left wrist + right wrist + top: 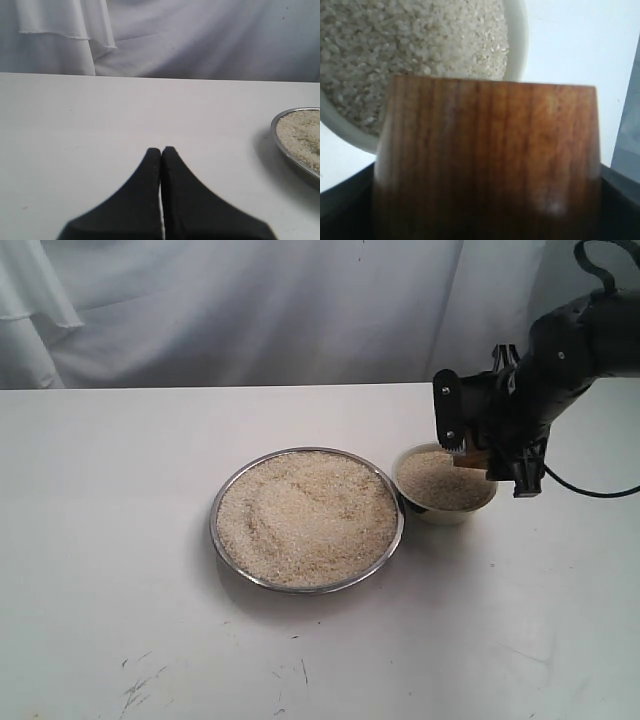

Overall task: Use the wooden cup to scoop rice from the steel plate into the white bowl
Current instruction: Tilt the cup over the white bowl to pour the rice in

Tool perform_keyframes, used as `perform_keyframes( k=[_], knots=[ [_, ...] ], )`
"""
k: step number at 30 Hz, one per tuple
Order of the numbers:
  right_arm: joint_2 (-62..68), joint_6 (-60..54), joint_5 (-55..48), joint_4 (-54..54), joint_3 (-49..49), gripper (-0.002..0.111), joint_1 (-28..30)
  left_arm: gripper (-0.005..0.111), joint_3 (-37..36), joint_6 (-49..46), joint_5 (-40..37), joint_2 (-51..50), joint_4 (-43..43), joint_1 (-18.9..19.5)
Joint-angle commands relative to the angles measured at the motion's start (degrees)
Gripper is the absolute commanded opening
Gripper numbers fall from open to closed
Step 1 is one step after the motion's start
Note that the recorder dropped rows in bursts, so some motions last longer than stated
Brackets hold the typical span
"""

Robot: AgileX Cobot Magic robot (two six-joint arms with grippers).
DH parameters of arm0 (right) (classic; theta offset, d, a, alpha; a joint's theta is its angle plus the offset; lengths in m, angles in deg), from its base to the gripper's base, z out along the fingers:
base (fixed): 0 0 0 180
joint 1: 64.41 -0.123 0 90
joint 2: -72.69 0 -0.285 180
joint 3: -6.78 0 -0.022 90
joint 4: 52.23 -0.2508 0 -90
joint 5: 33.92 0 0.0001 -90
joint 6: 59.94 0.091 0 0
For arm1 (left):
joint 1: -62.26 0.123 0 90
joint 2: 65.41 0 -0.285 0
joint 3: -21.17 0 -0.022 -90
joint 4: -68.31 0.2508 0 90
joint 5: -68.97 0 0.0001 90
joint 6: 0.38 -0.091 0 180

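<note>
The steel plate point(228, 494) sits mid-table, heaped with rice point(305, 518); its rim also shows in the left wrist view point(276, 131). Just to its right stands the white bowl point(441, 515), nearly full of rice point(440, 483) point(410, 55). My right gripper point(478, 455) hovers over the bowl's far right rim, shut on the wooden cup point(470, 460) point(490, 160). The cup's reddish-brown side fills the right wrist view, tipped over the bowl point(519, 40). My left gripper point(161, 150) is shut on nothing, above bare table left of the plate, and is outside the exterior view.
A white cloth backdrop point(250, 310) hangs behind the white table point(100, 540). A black cable point(590, 490) trails from the right arm across the table at the right edge. Faint scuff marks point(140, 690) lie near the front.
</note>
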Motion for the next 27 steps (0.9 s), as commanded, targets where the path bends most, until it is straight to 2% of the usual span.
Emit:
perform_keyframes(
  k=[1,11,17,27],
  knots=[
    [-0.55,6.19,-0.76,7.10,0.00,0.000,-1.56,0.000,-0.26,0.18,0.36,0.29,-0.04,-0.09],
    [-0.55,9.26,-4.69,12.24,0.00,0.000,-3.71,0.000,-0.26,0.18,0.36,0.29,-0.04,-0.09],
    [-0.55,14.42,-3.66,20.11,0.00,0.000,-6.36,0.000,-0.26,0.18,0.36,0.29,-0.04,-0.09],
    [-0.41,17.65,-5.16,24.80,0.00,0.000,-6.36,0.000,-0.26,0.18,0.36,0.29,-0.04,-0.09]
  ],
)
